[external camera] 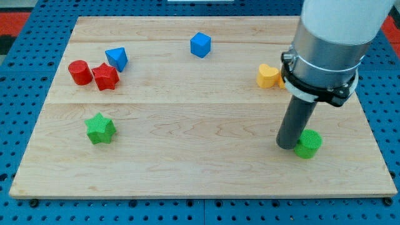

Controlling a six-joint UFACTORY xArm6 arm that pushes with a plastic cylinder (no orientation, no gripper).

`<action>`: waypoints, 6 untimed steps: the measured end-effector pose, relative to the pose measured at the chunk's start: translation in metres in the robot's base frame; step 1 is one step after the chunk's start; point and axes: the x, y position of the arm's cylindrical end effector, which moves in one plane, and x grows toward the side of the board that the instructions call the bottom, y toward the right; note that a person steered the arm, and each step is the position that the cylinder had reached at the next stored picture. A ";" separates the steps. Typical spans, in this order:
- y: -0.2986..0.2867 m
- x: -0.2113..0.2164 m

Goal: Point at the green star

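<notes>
Although the green star [100, 129] is your target, it sits far over at the view's left on the desk [200, 175], in the lower half of the board, while my tip [287, 145] stands well apart from it at the view's right. From the tip, the star lies at roughly nine o'clock, only a touch higher in the view, so the coming move looks like a long, nearly straight sweep across the board toward the left.

The tool here is a plain dark rod with no jaws, so there is nothing to open or close; its lower end rests on the desk just beside a green block [308, 144], rounded in shape, which touches or nearly touches it at three o'clock. Do not mistake that block for the star.

You should find the lane between tip and star free: no block lies in that lower band of wood. Around the star, the nearest neighbours sit at its twelve o'clock: a red star [105, 77], a red cylinder [79, 72] just beside it, and a blue block [117, 58] touching or almost touching the red star. A blue cube [200, 45] lies near the top centre, and a yellow block [269, 75] is partly hidden behind the arm at the tip's twelve o'clock. None stands in your way.
</notes>
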 end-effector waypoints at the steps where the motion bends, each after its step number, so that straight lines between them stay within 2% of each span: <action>1: -0.004 -0.008; 2: 0.040 -0.007; 3: 0.008 -0.006; 4: -0.073 0.007; 5: -0.118 0.051; 6: -0.204 0.067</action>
